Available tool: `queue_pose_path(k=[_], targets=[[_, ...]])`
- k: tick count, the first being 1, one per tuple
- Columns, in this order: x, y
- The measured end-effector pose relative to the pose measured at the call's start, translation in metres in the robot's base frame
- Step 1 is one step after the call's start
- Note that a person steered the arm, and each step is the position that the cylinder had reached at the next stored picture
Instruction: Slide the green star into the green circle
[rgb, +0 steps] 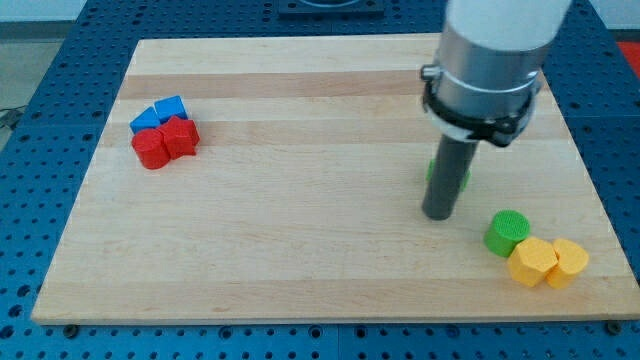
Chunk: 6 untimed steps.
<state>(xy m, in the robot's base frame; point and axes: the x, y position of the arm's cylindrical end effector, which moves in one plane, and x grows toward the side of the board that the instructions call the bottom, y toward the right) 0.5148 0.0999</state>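
In the camera view, your rod has no pincer to open or close; my tip (437, 213) rests just short of the green star (463, 176), mostly hidden behind the rod at its 1 o'clock. The green circle (508, 232) lies near, at 4 o'clock, apart from the star: the push remains undone.

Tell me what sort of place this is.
Most likely a robotics lab bench. A wooden board lies on a blue perforated table, small coloured blocks such as the green circle sit on it, and my tip rests beside the mostly hidden green star.
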Motion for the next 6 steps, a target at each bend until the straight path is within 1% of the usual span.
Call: queue_pose_path(k=[1,2,3,4,5,6], targets=[[-0.015,-0.027],[-0.087,-0.039],[-0.092,-0.004],[-0.077,0.027],[-0.04,0.057],[-0.038,0.068]])
